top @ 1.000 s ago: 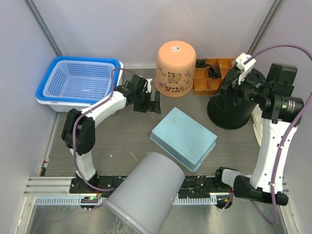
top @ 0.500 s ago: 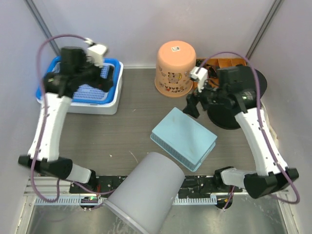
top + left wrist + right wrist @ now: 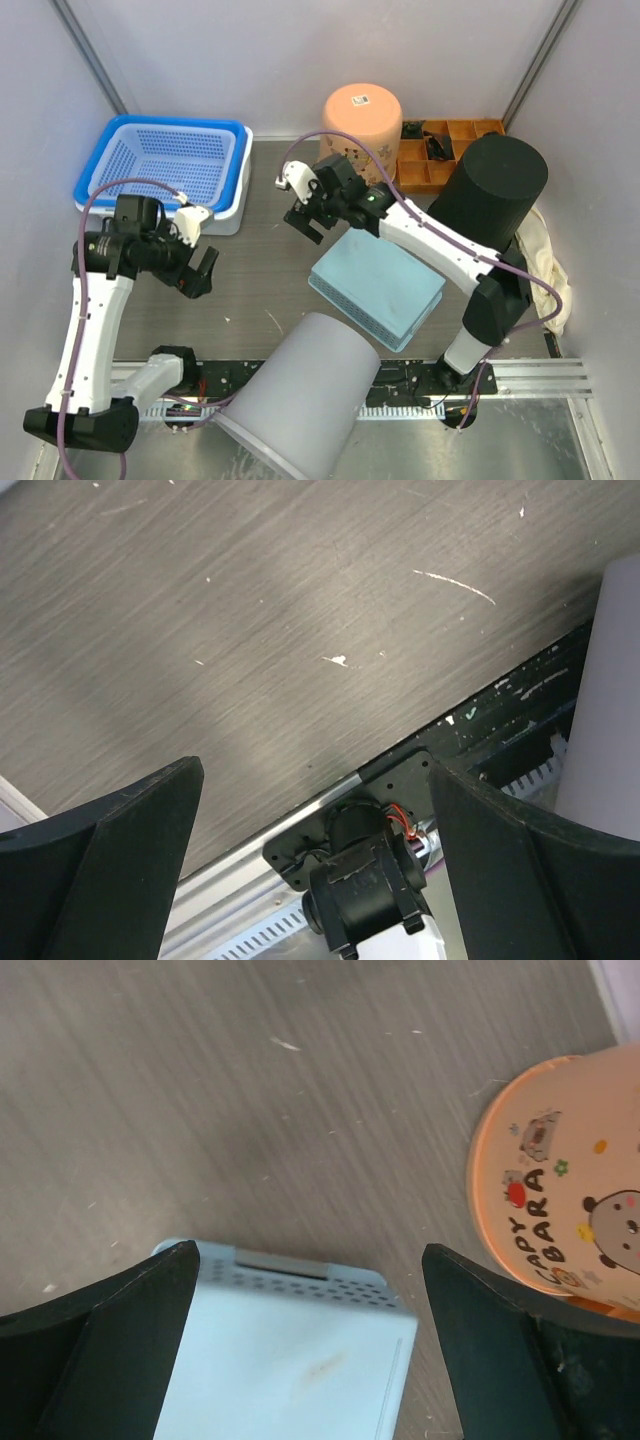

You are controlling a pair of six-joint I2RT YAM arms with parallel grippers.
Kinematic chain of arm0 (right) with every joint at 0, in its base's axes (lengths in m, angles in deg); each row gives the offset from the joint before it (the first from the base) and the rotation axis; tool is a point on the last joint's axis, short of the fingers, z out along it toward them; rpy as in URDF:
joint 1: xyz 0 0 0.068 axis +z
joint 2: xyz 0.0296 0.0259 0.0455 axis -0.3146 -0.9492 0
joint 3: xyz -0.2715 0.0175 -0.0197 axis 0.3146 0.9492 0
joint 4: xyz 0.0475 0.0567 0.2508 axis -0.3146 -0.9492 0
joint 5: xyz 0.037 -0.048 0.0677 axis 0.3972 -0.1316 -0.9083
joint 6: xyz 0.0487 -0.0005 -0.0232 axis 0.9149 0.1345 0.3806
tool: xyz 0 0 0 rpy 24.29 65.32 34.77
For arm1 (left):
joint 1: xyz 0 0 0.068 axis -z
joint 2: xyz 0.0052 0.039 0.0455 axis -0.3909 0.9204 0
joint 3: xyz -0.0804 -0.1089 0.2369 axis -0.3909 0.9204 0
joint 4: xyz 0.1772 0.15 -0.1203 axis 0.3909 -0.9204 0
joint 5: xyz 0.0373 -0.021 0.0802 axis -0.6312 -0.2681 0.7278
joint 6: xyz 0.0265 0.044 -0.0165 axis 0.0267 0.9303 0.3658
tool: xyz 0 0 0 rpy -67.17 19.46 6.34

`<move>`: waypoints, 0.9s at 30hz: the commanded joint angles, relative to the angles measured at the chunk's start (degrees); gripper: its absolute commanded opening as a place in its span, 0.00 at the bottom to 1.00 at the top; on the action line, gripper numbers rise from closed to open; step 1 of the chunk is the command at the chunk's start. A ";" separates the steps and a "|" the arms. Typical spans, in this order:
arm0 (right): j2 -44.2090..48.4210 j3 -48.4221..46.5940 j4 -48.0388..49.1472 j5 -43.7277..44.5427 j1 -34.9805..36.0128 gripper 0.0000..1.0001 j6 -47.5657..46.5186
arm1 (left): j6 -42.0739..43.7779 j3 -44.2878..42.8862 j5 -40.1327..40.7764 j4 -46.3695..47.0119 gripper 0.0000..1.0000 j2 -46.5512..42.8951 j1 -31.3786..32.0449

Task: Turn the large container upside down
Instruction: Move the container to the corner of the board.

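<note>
Hovering above the grey wood-grain table (image 3: 262,262), the left gripper (image 3: 203,272) and right gripper (image 3: 306,224) both hold their fingers spread wide, gripping nothing. The large grey plastic container (image 3: 300,400) lies at the near edge, beside a pale-blue perforated plastic box (image 3: 378,283) and well apart from an upside-down orange plastic bucket (image 3: 360,140).

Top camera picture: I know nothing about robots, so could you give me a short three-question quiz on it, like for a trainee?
1. True or false: the orange bucket stands upside down.
2. The basket at the far left is: A red, B blue, C green?
3. What are the right arm's fingers holding?
Key: 1 true; 2 B; 3 nothing, they are open.
</note>
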 commanded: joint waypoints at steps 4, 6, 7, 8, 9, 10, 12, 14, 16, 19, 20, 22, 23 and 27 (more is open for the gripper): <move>-7.36 -0.58 9.52 12.16 1.69 1.00 7.01 | -1.21 1.88 -8.79 2.95 0.99 -4.12 -2.55; -9.68 -0.41 6.68 11.11 1.81 1.00 7.38 | -1.09 1.30 -8.93 2.73 0.99 -3.90 -3.35; -10.69 -0.12 5.44 10.66 1.77 1.00 7.42 | -1.11 0.95 -8.69 2.62 0.99 -3.76 -3.48; -11.43 0.69 4.68 10.63 1.81 1.00 7.48 | -1.04 0.64 -8.61 2.54 0.99 -3.65 -3.46; -11.92 1.86 4.93 10.80 1.79 1.00 7.32 | -1.07 0.25 -8.89 2.32 0.99 -3.42 -3.61; -12.16 3.72 5.90 11.00 1.77 1.00 6.73 | -0.98 -0.07 -9.43 2.13 0.99 -3.22 -3.78; -11.80 7.85 9.20 11.85 1.80 1.00 5.38 | -0.83 -0.44 -10.79 1.83 0.99 -2.73 -4.58; -11.90 9.94 10.08 12.07 1.78 1.00 4.93 | -0.63 -0.47 -12.23 1.95 1.00 -2.26 -5.33; -11.99 10.74 9.46 12.07 1.79 1.00 5.39 | -0.50 -0.47 -13.07 1.84 1.00 -1.97 -5.75; -10.76 13.47 8.47 10.24 1.82 1.00 5.18 | -0.19 -0.25 -13.20 1.93 1.00 -1.89 -5.78; -10.27 14.44 7.78 9.03 1.79 1.00 4.70 | -0.14 -0.18 -13.28 1.97 1.00 -1.94 -5.79; -8.98 16.70 6.02 6.55 1.77 1.00 4.18 | -0.08 -0.11 -13.72 2.10 1.00 -1.86 -5.78; -8.35 17.53 4.83 5.26 1.76 1.00 3.76 | -0.06 0.00 -13.88 2.11 1.00 -1.67 -5.81; -5.89 20.54 0.32 2.17 1.78 1.00 2.47 | 0.08 0.14 -14.29 2.19 1.00 -1.30 -5.79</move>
